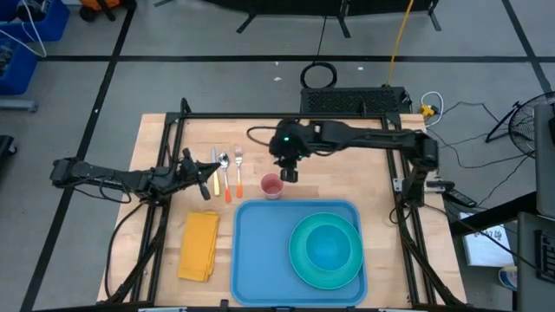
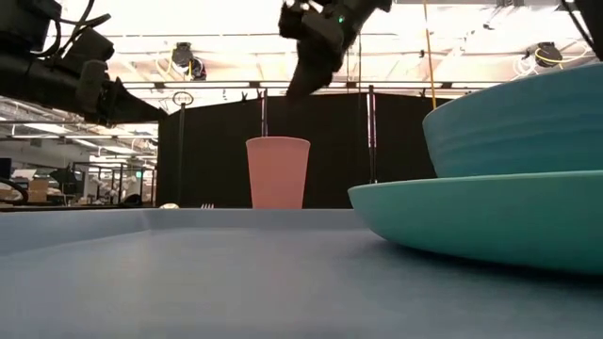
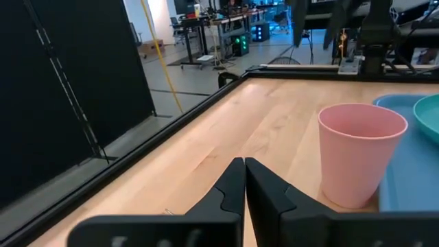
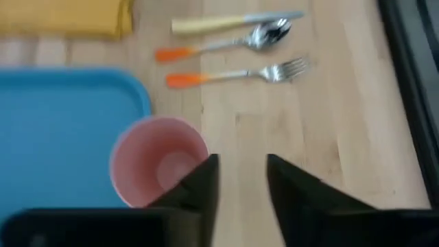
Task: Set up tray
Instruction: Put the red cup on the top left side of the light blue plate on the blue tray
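Note:
The blue tray point(image 1: 260, 260) lies at the table's near side and carries a teal plate point(image 1: 303, 260) with a teal bowl point(image 1: 328, 247) in it. A pink cup point(image 1: 271, 185) stands upright on the wood just past the tray's far edge. My right gripper point(image 4: 240, 182) hovers open above the cup's rim, toward its far side; the low view shows the right gripper point(image 2: 301, 83) well above the cup point(image 2: 277, 172). My left gripper point(image 3: 244, 184) is shut on nothing, high over the table beside the cutlery, left of the cup point(image 3: 358, 151).
A knife point(image 4: 233, 22), spoon point(image 4: 233, 42) and fork point(image 4: 240, 74) lie side by side on the wood left of the cup. A folded yellow napkin point(image 1: 199, 245) lies left of the tray. Bare wood lies along the table's far and right sides.

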`<state>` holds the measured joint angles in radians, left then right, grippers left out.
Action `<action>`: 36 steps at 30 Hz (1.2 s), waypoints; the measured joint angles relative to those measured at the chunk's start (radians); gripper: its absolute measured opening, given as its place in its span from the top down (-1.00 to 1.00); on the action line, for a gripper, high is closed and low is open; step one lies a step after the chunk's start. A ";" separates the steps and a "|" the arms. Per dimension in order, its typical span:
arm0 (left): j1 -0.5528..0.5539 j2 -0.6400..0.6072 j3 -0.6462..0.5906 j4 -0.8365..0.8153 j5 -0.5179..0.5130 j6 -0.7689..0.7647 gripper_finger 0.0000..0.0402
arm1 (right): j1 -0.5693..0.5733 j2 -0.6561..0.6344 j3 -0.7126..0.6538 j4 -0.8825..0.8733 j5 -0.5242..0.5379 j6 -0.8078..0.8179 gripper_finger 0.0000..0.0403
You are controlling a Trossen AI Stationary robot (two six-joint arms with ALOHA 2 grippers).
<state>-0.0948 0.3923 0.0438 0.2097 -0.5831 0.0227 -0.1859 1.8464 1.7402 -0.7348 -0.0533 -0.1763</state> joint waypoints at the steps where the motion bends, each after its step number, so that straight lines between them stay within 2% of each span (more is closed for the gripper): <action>1: 0.000 0.000 0.000 -0.004 0.000 0.001 0.91 | 0.003 0.013 0.004 -0.008 0.000 -0.028 0.21; 6: -0.001 0.000 0.000 -0.011 0.006 -0.006 0.93 | 0.028 0.056 0.005 -0.018 0.000 -0.109 -0.28; 10: -0.001 0.000 0.000 -0.037 0.007 -0.021 0.98 | 0.048 0.088 0.005 0.024 -0.002 -0.074 -0.46; 17: -0.001 0.000 0.000 -0.051 0.008 -0.029 0.90 | 0.058 0.120 0.005 0.030 -0.029 -0.039 -0.44; 22: -0.001 0.000 0.000 -0.050 0.008 -0.031 0.91 | 0.046 0.139 0.001 0.032 -0.031 -0.042 -0.42; 29: -0.001 0.000 0.000 -0.050 0.010 -0.028 0.98 | 0.025 0.145 -0.054 0.070 -0.056 -0.040 -0.42; 36: -0.001 0.000 0.000 -0.050 0.010 -0.027 0.88 | 0.021 0.144 -0.131 0.169 -0.056 -0.020 -0.41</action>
<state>-0.0958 0.3923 0.0439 0.1599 -0.5733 -0.0048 -0.1647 1.9907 1.6089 -0.5654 -0.1095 -0.1961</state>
